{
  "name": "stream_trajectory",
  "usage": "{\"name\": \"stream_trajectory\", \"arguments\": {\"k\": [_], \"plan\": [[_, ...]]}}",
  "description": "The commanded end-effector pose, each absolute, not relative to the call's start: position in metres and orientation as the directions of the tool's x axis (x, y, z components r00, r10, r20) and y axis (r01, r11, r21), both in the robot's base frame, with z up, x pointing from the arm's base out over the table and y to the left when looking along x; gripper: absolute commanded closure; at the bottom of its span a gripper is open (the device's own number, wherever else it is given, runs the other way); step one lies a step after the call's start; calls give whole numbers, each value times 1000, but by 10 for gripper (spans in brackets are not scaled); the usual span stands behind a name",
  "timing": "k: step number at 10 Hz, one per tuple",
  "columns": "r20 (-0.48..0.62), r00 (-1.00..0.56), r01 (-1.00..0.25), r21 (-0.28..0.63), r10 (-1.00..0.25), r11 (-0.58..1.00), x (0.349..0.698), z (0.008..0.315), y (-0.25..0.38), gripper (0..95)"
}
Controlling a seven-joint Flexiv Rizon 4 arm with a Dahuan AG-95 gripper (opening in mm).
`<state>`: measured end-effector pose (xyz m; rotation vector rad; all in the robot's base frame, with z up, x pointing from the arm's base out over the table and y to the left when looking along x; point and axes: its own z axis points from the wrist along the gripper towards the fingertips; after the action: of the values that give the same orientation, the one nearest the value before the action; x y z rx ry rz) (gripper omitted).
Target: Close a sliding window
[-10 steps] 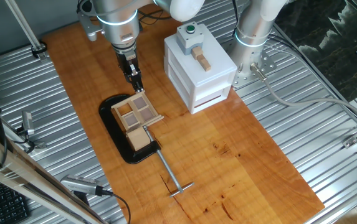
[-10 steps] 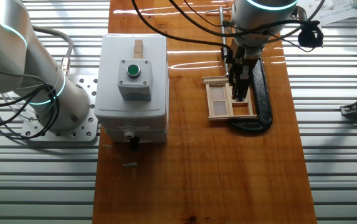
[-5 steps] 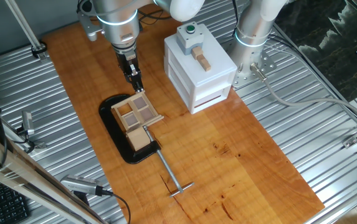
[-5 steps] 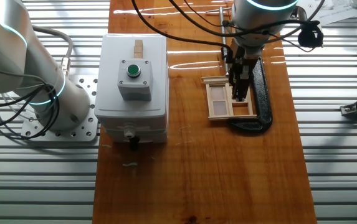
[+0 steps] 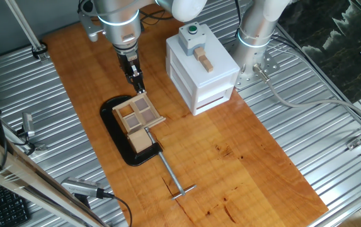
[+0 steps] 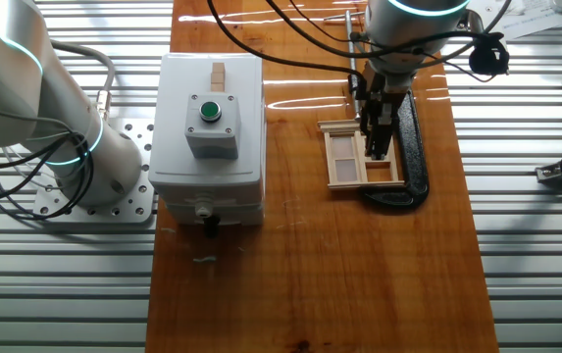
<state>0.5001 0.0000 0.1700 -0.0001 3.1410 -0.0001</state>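
The sliding window (image 5: 136, 114) is a small light-wood frame with four panes, set in wooden rails and held in a black clamp (image 5: 115, 125). It also shows in the other fixed view (image 6: 347, 160). My gripper (image 5: 140, 89) points down at the far end of the window, its tips well above the frame. Its fingers stand close together and hold nothing. In the other fixed view the gripper (image 6: 379, 149) stands over the right part of the window and hides some of it.
A plain wooden block (image 5: 140, 139) sits in the clamp just in front of the window, and the clamp's metal screw handle (image 5: 174, 178) sticks out toward the front. A white box with a green button (image 5: 200, 63) stands to the right. A second arm's base (image 5: 256, 44) is behind it.
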Motion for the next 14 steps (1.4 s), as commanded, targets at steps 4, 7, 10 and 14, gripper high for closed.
{"name": "stream_trajectory", "arguments": {"k": [4,7,10,14], "plan": [[-16,-1000,-19,6,-19,1000,500,170,0,950],[-15,-1000,-17,6,-17,1000,500,170,0,950],[-14,-1000,-17,6,-17,1000,500,170,0,950],[-8,-1000,-19,6,-19,1000,500,170,0,950]]}}
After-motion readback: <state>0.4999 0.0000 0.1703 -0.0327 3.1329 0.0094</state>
